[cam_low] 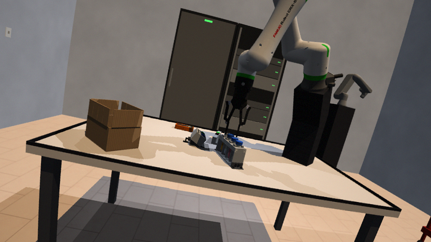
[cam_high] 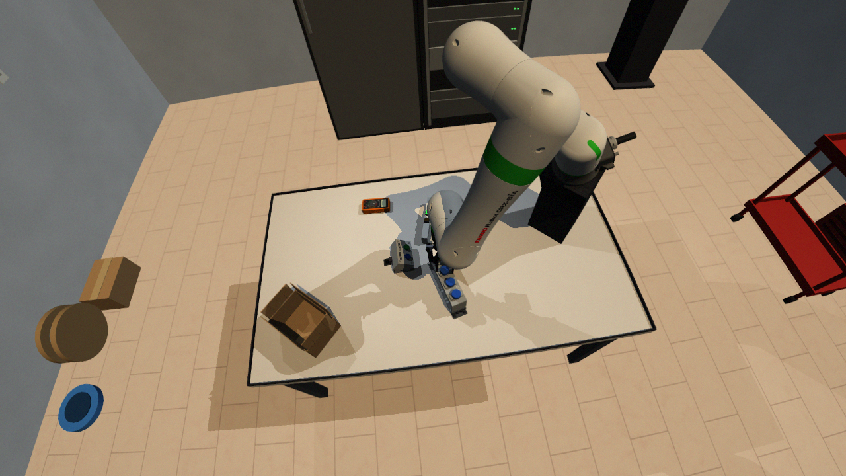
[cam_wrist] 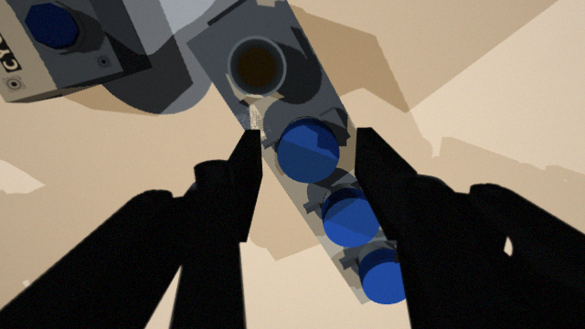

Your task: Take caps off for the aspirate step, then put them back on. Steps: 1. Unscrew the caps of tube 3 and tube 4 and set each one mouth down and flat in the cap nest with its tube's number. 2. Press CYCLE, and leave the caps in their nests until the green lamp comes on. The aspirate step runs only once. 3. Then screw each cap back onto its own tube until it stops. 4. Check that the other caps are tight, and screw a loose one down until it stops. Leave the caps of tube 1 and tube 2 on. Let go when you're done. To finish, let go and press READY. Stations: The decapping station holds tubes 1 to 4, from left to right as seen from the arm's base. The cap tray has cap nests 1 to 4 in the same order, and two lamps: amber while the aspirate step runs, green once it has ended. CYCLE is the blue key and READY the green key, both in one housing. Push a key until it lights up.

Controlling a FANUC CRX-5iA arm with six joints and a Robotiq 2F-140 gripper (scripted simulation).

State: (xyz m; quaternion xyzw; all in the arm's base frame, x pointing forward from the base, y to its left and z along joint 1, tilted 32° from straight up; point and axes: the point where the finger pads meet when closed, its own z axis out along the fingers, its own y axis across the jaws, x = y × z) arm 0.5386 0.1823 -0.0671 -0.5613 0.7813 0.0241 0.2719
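The grey decapping station [cam_wrist: 297, 151] lies on the table, and it also shows in the top view [cam_high: 449, 289] and the exterior view [cam_low: 231, 149]. The tube at its far end [cam_wrist: 257, 66] is open, with no cap. The other three tubes carry blue caps. My gripper [cam_wrist: 308, 152] [cam_low: 234, 123] is open and hangs above the station. Its fingers straddle the blue cap [cam_wrist: 308, 150] on the tube next to the open one, with a gap on each side. The key housing [cam_high: 404, 258] with the blue CYCLE key [cam_wrist: 51, 25] is beside the station. A green light [cam_high: 424, 208] glows at the cap tray, which the arm mostly hides.
An open cardboard box [cam_high: 300, 319] stands at the table's front left corner. An orange multimeter [cam_high: 375, 204] lies at the back edge. The arm's black pedestal [cam_high: 558, 201] stands at the back right. A red cart [cam_high: 810, 237] is off to the right.
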